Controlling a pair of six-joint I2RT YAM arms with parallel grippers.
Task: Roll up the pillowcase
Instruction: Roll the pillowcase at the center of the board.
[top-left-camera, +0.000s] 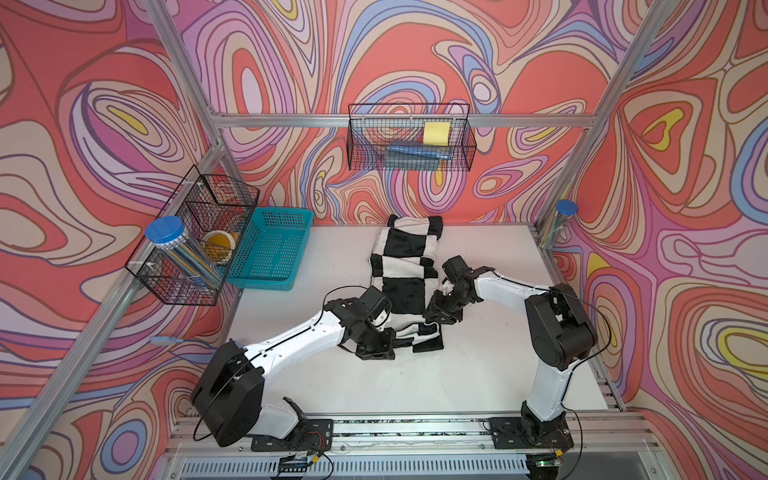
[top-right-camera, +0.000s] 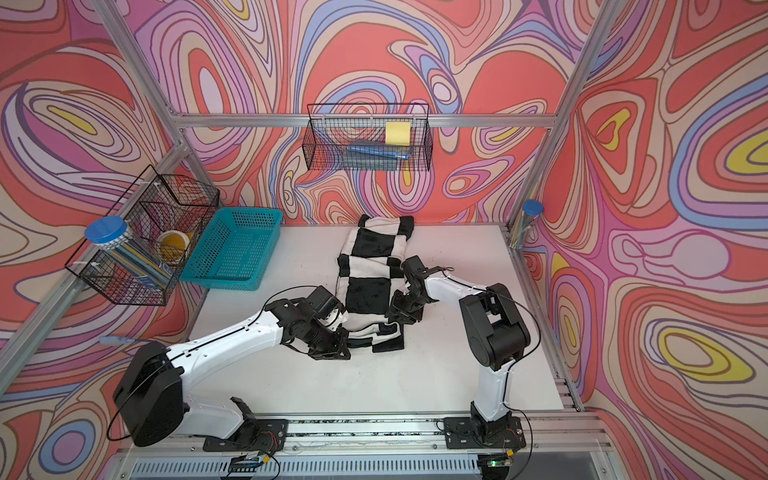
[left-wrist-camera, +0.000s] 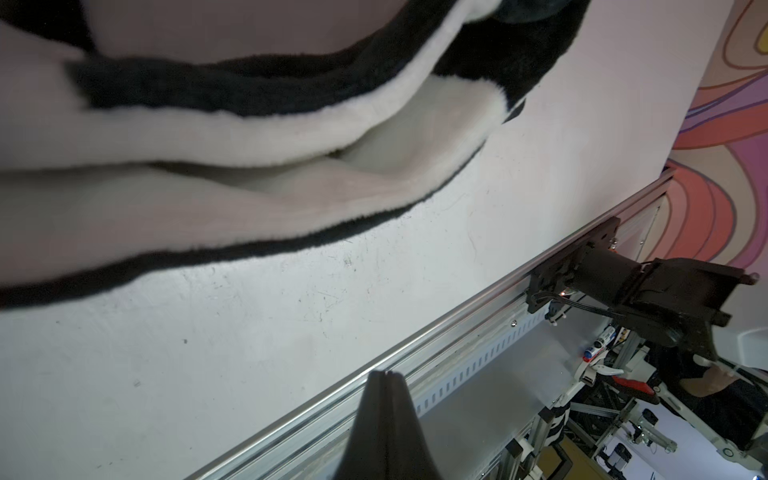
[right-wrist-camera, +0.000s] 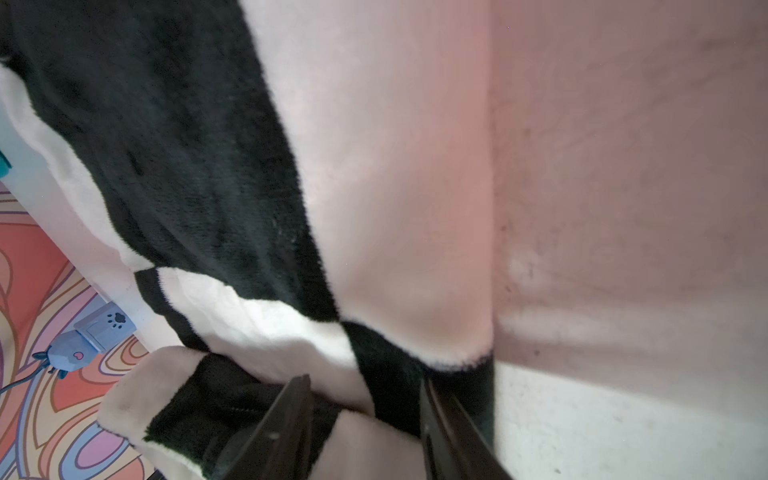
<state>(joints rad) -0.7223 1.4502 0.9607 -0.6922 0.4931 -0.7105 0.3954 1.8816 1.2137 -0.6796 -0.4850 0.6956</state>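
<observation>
Plainly the rolling is only at its start. The soft plush pillowcase (top-left-camera: 405, 266) with big black and white checkerboard squares, one only, lies folded into a long strip down the middle of the flat white tabletop (top-left-camera: 478, 374). It runs from the far edge toward the near side. Its near end is bunched and turned over in a loose first curl, not a tight roll.

There are two claws. The left claw (left-wrist-camera: 384, 376) sits just beside the near left corner of the strip; its wrist view shows the tips pressed together with nothing between them. The right claw (right-wrist-camera: 365, 380) is at the right edge of the near end, its jaws about half apart with a thick fold of plush bunched between them, which I judge to be not yet a grip.

The next move, I think, calls for the left claw to open and take the opposite corner, so that both sides turn over together toward the far side and the roll stays even.

Elsewhere there is one teal perforated plastic basket (top-left-camera: 272, 249) at far left and one black wire basket (top-left-camera: 411, 137) hung on the far wall. There are two clear tubes with blue lids, the left tube (top-left-camera: 164, 230) and the right tube (top-left-camera: 566, 206).
</observation>
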